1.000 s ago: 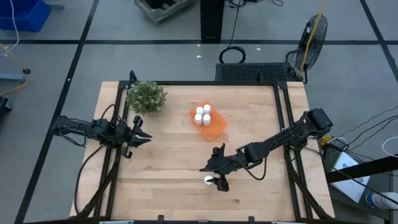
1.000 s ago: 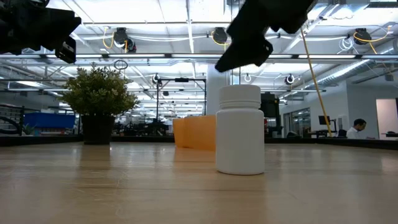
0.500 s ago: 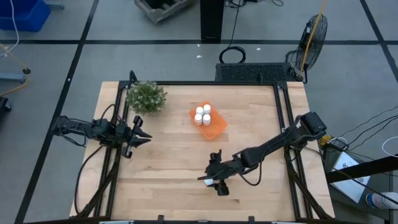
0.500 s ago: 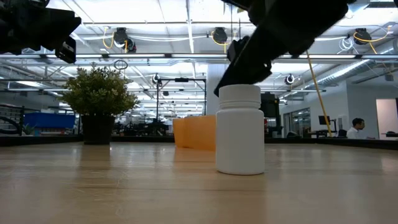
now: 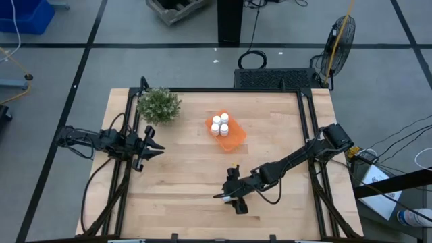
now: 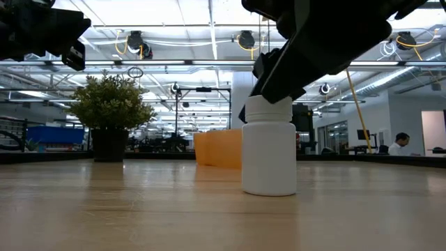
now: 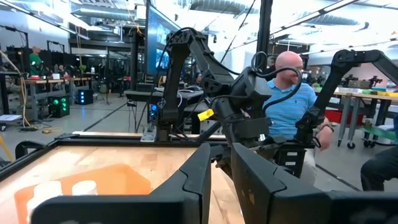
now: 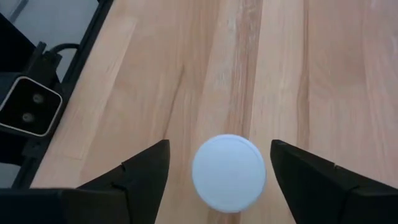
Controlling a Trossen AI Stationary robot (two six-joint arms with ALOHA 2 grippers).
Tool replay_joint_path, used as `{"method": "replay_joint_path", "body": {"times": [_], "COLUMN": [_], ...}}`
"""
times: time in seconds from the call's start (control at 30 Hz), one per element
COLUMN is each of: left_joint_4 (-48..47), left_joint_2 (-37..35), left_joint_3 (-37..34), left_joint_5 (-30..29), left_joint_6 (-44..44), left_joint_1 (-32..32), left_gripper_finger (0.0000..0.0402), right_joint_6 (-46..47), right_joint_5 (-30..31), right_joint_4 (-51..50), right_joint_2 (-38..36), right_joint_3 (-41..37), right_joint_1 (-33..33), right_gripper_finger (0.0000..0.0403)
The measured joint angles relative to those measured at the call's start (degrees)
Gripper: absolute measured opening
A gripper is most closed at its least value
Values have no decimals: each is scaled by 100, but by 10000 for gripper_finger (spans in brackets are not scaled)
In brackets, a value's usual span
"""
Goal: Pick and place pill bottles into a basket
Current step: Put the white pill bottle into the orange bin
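One upright white pill bottle [image 6: 269,147]

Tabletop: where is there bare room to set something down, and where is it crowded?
Bare wood lies between the plant and the basket, and along the near left edge. It is crowded around the lone pill bottle, which the open right end effector straddles.

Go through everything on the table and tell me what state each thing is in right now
Lone white pill bottle: upright on the wooden table, capped, not gripped.
Four white pill bottles: upright in the basket.
Bright orange plastic basket: upright, part filled.
Right gripper: open, straddling the lone bottle from above.
Left gripper: waiting at the table's left, open.
Green potted plant: upright.
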Motion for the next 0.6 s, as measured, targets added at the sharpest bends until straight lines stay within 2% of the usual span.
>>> {"method": "replay_joint_path", "body": {"times": [0.23,0.5,0.6], "left_joint_4": [-3,-6,-6], "left_joint_2": [0,0,0], "left_joint_3": [0,0,0], "left_joint_5": [-1,-1,-1], "left_joint_6": [0,0,0], "left_joint_1": [1,1,1], "left_gripper_finger": [67,67,67], "right_joint_6": [-36,-96,-72], "right_joint_5": [-6,-17,114], "right_joint_4": [-75,-77,-82], "right_joint_2": [0,-2,-4], "right_joint_3": [0,0,0], "right_joint_1": [-11,-50,-118], "right_gripper_finger": [231,152,149]}}
